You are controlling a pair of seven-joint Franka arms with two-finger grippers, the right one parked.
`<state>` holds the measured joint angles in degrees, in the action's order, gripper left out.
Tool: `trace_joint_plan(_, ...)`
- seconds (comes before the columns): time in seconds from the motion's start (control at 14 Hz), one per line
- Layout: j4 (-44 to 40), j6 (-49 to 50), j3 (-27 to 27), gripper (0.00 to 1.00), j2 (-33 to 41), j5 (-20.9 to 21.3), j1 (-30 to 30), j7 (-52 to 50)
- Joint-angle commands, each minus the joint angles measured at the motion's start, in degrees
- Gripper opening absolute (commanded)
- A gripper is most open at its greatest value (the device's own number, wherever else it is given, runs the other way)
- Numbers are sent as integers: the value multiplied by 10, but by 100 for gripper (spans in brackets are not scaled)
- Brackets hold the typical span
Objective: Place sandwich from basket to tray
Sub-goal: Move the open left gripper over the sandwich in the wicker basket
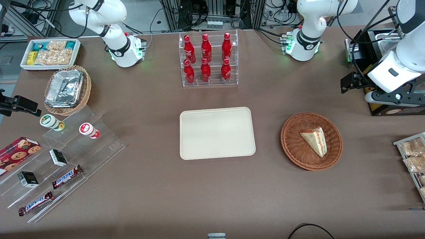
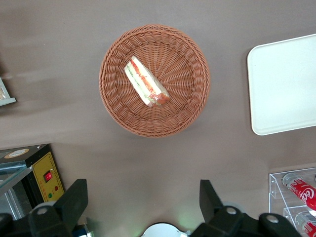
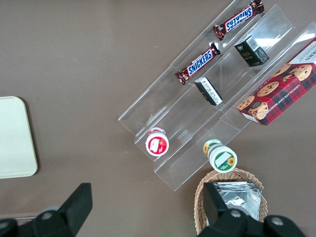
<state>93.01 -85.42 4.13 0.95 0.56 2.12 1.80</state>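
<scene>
I hold the pincer (image 2: 143,207) spread and empty, high near the basket (image 2: 154,80); next I descend onto the sandwich (image 2: 146,83), tray (image 1: 217,132) waiting

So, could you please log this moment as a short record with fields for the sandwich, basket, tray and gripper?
sandwich: wedge lying in the basket, untouched
basket: reddish-brown wicker bowl, beside the tray, toward the working arm's end of the table
tray: cream rectangle at mid-table, nothing on it
gripper: left gripper open, holding nothing, raised above the table, farther from the front camera than the basket
bottle rack: clear stand of red bottles, farther from the front camera than the tray
task status: sandwich not yet picked up
</scene>
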Motion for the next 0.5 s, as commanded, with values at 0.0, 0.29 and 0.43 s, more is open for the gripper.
trace_joint_plan(0.0, -10, 12, 2, 100, 2, 2, 0, 15)
trace_joint_plan(0.29, 0, 3, 0, 100, -9, -2, -2, 15)
trace_joint_plan(0.43, 30, -33, 0, 100, -13, -3, -3, 15)
